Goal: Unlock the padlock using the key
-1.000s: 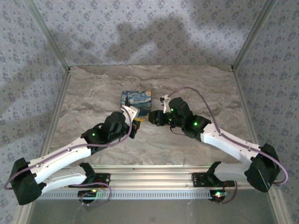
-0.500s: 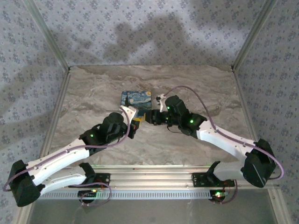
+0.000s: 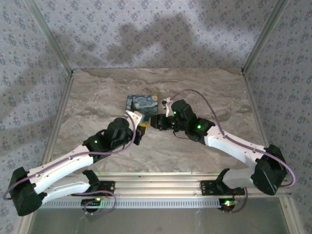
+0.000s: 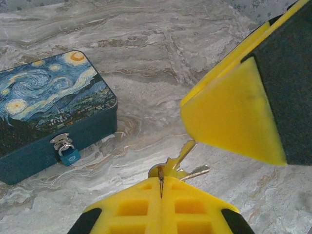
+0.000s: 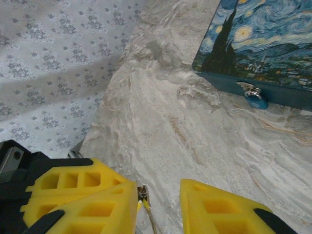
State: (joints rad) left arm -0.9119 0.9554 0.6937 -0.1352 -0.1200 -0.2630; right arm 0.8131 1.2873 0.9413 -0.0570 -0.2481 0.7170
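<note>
A marble-patterned table [image 3: 204, 87] seen from above, with two robot arms reaching inward so their tips nearly meet just in front of a dark blue tin box [image 4: 48, 97] printed with a swirling night sky; the box sits near the middle of the table, its front facing the arms; a silver latch [image 4: 60, 141] on that front carries the padlock [image 4: 69, 156], a very small bright blue one that hangs below the latch and rests against the box wall near the tabletop; the left gripper [image 3: 142, 129] hovers high beside the box's front, probably so its load stays within reach of the lock; in its wrist view a small bunch of keys [image 4: 178, 165] spans the gap between its yellow fingers [image 4: 229, 117], touching both tips, but I cannot tell whether the fingers are clamping the bunch or merely framing it; the right gripper [image 3: 158, 123] points down and toward the left one, its fingers [image 5: 214, 204] spread with bare marble showing between them; a tiny metal piece [image 5: 142, 193], likely a key tip, sits just inside one finger, too small to identify; judging by this close face-to-face pose, the arms seem to be sorting out a hold on a key, and the lock looks untouched.
</note>
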